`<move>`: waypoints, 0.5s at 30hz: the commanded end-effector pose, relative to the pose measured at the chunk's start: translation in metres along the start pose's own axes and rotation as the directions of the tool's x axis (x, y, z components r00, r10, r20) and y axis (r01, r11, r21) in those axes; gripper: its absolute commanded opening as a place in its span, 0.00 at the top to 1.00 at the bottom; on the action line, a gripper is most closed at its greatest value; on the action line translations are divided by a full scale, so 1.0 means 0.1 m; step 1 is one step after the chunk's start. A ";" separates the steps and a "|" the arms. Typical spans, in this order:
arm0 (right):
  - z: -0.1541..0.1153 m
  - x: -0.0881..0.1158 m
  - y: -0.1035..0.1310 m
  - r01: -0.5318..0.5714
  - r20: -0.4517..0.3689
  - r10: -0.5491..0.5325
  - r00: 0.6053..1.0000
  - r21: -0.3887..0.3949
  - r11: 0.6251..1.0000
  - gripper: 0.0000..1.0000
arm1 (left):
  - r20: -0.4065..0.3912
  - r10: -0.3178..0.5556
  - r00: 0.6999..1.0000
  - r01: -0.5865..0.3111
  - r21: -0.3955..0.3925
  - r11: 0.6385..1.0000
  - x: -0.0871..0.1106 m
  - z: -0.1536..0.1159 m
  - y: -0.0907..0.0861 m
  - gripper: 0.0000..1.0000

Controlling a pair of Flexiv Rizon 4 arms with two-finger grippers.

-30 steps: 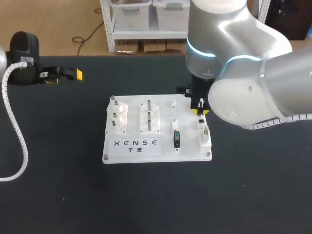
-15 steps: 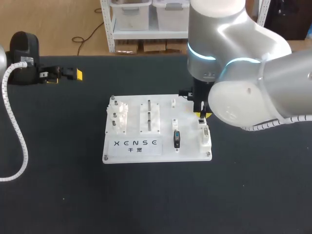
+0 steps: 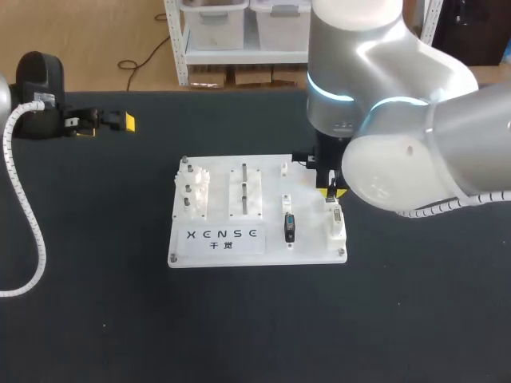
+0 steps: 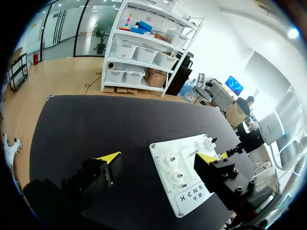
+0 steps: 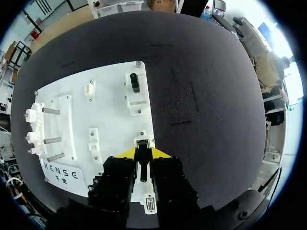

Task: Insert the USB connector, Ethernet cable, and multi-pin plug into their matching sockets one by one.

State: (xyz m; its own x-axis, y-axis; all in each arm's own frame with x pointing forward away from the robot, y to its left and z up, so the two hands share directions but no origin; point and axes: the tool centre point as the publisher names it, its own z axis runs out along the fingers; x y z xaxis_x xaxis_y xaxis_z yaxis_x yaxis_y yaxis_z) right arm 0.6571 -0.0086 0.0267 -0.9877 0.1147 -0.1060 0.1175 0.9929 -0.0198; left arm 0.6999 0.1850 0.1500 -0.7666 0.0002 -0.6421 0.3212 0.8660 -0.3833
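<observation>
Right gripper [image 5: 143, 153]: jaws narrow, closed from both sides on a dark Ethernet plug [image 5: 142, 168]. The plug's front end meets a small grey socket [image 5: 142, 143] in a white housing, just ahead of the yellow tips. I cannot tell how deep it sits.

In the head view the right gripper [image 3: 331, 190] points down over the right-hand column of the white board [image 3: 271, 247].

Multi-pin connector [image 5: 150, 205]: silvery, on a white block under the gripper body, on the near side of the Ethernet socket. In the head view it [image 3: 337, 215] lies just in front of the gripper.

USB connector [image 5: 135, 82]: black, upright in its own white holder, well ahead of the fingers. In the head view it [image 3: 289, 227] is hidden by the right gripper and arm.

Three metal pegs [image 5: 50, 125] stand along the board's far left side.

Left gripper [image 4: 158, 157]: jaws wide apart, nothing between them. It [image 3: 108, 125] hovers over the black table [image 3: 96, 303] at its far left, well apart from the board [image 4: 165, 158].
</observation>
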 end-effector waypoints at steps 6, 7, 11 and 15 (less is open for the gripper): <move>0.07 0.01 -0.03 -0.016 -0.003 0.016 1.000 0.015 1.000 1.00 | 0.000 0.000 1.000 0.000 0.000 1.000 0.00 0.00 0.00 0.00; 0.08 0.00 -0.04 -0.024 -0.003 0.024 1.000 0.019 1.000 1.00 | 0.000 0.000 1.000 0.000 0.000 1.000 0.00 0.00 0.00 0.00; 0.13 -0.05 -0.03 -0.045 -0.009 0.045 0.999 0.029 0.999 1.00 | 0.000 0.000 1.000 0.000 0.000 1.000 0.00 0.00 0.00 0.00; 0.19 -0.10 -0.01 -0.061 -0.017 0.062 0.998 0.042 0.997 1.00 | 0.000 0.000 1.000 0.000 0.000 1.000 0.00 0.00 0.00 0.00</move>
State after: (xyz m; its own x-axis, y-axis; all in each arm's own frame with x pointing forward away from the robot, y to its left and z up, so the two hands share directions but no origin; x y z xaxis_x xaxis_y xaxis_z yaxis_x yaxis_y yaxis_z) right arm 0.6615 -0.0110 0.0186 -0.9796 0.1735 -0.1013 0.1787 0.9829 -0.0445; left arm 0.6999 0.1850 0.1500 -0.7666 0.0002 -0.6421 0.3212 0.8660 -0.3833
